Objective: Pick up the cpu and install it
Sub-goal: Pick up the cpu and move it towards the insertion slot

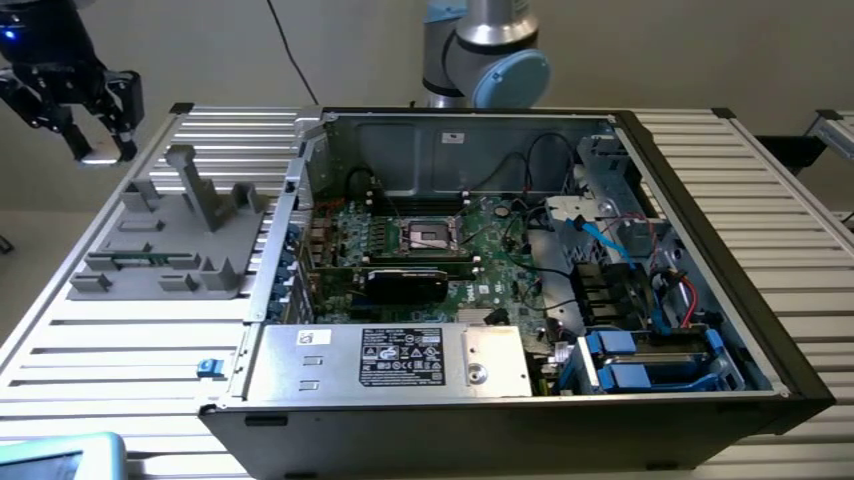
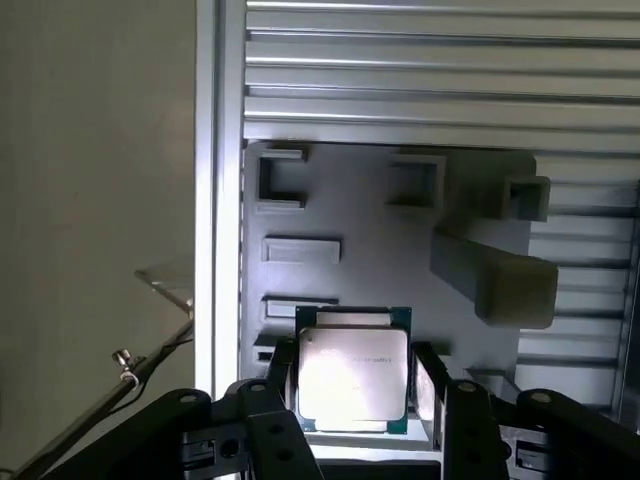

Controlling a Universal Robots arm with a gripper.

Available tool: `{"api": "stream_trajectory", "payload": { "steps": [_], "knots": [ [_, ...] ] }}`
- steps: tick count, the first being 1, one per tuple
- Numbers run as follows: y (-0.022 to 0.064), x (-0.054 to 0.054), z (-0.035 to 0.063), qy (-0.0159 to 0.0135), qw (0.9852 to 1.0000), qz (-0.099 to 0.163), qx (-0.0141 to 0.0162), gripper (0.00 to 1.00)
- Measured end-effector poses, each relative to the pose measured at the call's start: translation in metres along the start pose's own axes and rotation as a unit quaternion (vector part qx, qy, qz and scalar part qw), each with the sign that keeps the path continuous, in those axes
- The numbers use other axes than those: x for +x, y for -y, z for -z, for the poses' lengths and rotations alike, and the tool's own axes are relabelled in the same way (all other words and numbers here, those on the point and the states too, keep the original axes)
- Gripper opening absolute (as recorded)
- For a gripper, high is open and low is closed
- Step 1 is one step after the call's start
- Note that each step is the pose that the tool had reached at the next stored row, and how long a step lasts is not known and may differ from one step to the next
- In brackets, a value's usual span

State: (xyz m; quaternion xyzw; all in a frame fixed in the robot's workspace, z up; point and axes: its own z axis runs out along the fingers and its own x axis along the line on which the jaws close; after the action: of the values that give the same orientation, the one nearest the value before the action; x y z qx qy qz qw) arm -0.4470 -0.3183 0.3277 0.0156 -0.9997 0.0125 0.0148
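Observation:
The cpu, a small flat square chip with a silvery-beige top and a green rim, sits between the two dark fingers of my gripper, which is shut on it. In the exterior view my gripper hangs in the air at the far left, above the table's back left corner and beyond the grey plastic tray. Far beneath the chip, the wrist view shows the tray with its upright posts. The dark square socket lies on the green motherboard inside the open computer case.
The case takes up the middle and the exterior view's right of the slatted metal table. Cables, drive bays and a power supply crowd the case around the motherboard. The arm's base stands behind the case.

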Motion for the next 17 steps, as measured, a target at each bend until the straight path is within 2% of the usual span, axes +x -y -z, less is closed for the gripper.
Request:
{"api": "stream_trajectory", "payload": {
  "steps": [11,17],
  "knots": [
    [0.0026,-0.037,0.0412,-0.0081,1.0,0.001,-0.0002,0.56],
    [0.0039,-0.056,0.0569,-0.0177,0.9998,0.001,-0.0005,0.56]
  ]
}}
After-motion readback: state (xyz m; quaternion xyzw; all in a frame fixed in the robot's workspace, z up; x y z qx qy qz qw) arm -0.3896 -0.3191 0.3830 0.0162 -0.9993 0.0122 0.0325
